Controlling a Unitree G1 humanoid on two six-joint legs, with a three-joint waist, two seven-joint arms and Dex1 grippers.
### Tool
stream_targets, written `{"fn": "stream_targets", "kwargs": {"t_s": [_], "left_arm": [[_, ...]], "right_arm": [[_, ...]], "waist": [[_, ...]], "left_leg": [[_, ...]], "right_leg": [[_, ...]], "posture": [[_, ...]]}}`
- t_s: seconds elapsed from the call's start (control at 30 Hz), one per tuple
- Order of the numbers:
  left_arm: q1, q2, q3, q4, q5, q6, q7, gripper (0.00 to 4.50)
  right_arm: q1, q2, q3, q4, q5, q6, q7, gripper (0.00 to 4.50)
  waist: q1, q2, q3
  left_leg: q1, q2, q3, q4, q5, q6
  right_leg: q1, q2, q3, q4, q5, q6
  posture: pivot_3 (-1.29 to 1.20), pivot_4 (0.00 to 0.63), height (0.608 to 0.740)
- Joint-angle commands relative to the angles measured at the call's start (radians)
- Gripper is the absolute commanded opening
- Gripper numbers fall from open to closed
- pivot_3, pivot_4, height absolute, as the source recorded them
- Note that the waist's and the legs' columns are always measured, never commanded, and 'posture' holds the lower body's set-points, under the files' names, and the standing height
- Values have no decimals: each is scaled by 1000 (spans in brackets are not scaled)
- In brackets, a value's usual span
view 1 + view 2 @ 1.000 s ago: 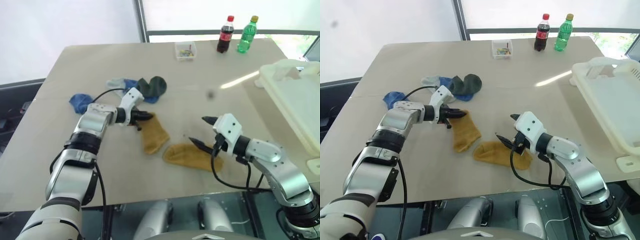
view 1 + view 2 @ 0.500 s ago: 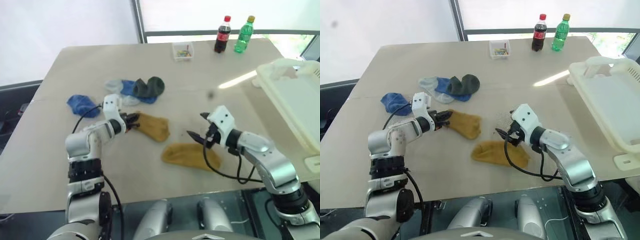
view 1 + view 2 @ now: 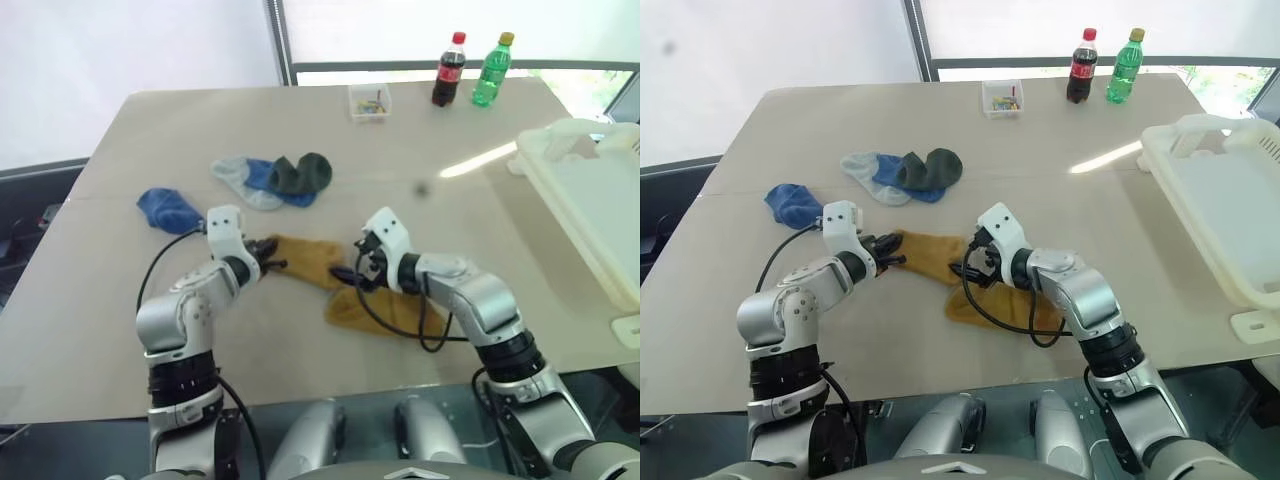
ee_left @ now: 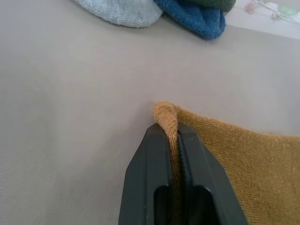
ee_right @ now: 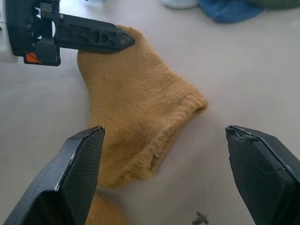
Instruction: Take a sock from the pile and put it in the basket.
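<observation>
L hand (image 4: 172,136) is clamped tight on the edge of a mustard sock (image 3: 305,260), fabric pinched between both black fingers, sock lying flat on the surface (image 3: 130,160) near centre. R hand (image 5: 164,173) sits just at the sock's other end, fingers spread wide apart w/ the cuff between them, nothing gripped (not touching the cloth as far as I can tell). A second mustard sock (image 3: 385,312) lies just at 5 o'clock of the first, partly under the R arm. The pile (image 3: 275,178) of grey, blue and dark green socks sits at 11 o'clock from the held sock, well apart; a lone blue sock (image 3: 165,208) at 9 o'clock. The basket (image 3: 590,200) is off at 3 o'clock on the surface's edge. Cola bottle (image 3: 447,69), green bottle (image 3: 491,69) and a small clear box (image 3: 370,100) at 12–1 o'clock, far side.
</observation>
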Motion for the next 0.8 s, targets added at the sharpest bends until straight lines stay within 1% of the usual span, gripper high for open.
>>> {"fn": "stream_targets", "kwargs": {"t_s": [0.03, 0.1, 0.13, 0.17, 0.2, 0.27, 0.33, 0.43, 0.5, 0.6, 0.67, 0.73, 0.8], "left_arm": [[15, 10, -18, -42, -10, -10, 3, 0], [18, 12, -21, -49, -11, -16, 2, 0], [19, 16, -25, -50, -10, -22, -1, 0], [22, 20, -30, -52, -9, -29, -4, 0], [24, 24, -34, -54, -9, -36, -8, 0], [31, 26, -32, -61, -24, -45, -20, 0], [41, 33, -25, -68, -51, -57, -53, 0], [71, 92, -14, -95, -157, -49, -204, 0], [80, 135, 8, -103, -247, 5, -281, 0], [86, 213, 8, -131, -380, 102, -392, 0], [86, 262, -7, -147, -459, 158, -457, 0], [87, 299, -45, -153, -483, 167, -488, 0], [72, 307, -82, -150, -503, 186, -490, 0]], "right_arm": [[-31, 22, 7, 49, -6, -12, -4, 3368], [-38, 23, 22, 78, -16, -29, 6, 2468], [-42, 26, 26, 91, -21, -39, 8, 1858], [-46, 29, 27, 100, -24, -47, 8, 1463], [-49, 31, 27, 107, -26, -54, 8, 910], [-56, 31, 16, 108, -26, -65, 7, 21], [-60, 26, -6, 96, -16, -69, 9, 21], [-56, 41, -113, 39, 98, 12, 29, 21], [-49, 26, -175, -16, 172, 84, 45, 21], [-24, -52, -254, -129, 258, 188, 67, 21], [13, -138, -298, -237, 316, 258, 90, 21], [60, -227, -335, -344, 375, 321, 105, 21], [127, -322, -385, -461, 436, 382, 116, 21]], "waist": [[0, 0, 0], [0, 0, 0], [-1, 0, 0], [-1, 0, 0], [-1, 0, 0], [-1, 0, 0], [-1, 0, 0], [-3, 0, 0], [-3, 0, 0], [-1, 1, 0], [4, 1, 1], [6, 1, 1], [4, 1, 1]], "left_leg": [[0, 0, 0, 0, 0, 0], [0, 0, 0, 0, 0, 0], [0, 0, 0, 0, 0, 0], [0, 0, 0, 0, 0, 0], [0, 0, 0, 0, 0, 0], [0, 0, 0, 0, 0, 0], [0, 0, 0, 0, 0, 0], [-1, 0, 0, 0, 0, 0], [-1, 0, 0, -1, 0, 0], [-1, 0, -1, -1, 0, 0], [-2, 0, -2, -1, 0, 0], [-2, -1, -2, -1, 0, 0], [-2, -1, -2, -2, 0, 1]], "right_leg": [[0, 0, 0, 0, 0, 0], [0, 0, 0, 0, 0, 0], [0, 0, 0, 0, 0, 0], [0, 0, 0, 0, 0, 0], [0, 0, 0, 0, 0, 0], [0, 0, 0, 0, 0, 0], [0, 0, 0, 0, 0, 0], [0, 0, 0, 0, 0, 0], [0, 0, 0, 0, 0, 0], [0, 0, -1, -1, 0, 0], [0, 0, -1, -2, 0, 0], [0, 0, -2, -3, 0, 0], [0, -3, -1, -4, 0, 0]], "posture": [[0, 150, 740], [0, 150, 740], [0, 150, 740], [0, 150, 740], [0, 150, 740], [0, 150, 740], [0, 150, 740], [0, 150, 740], [0, 150, 740], [0, 150, 740], [0, 150, 740], [0, 150, 740], [0, 150, 740]]}}
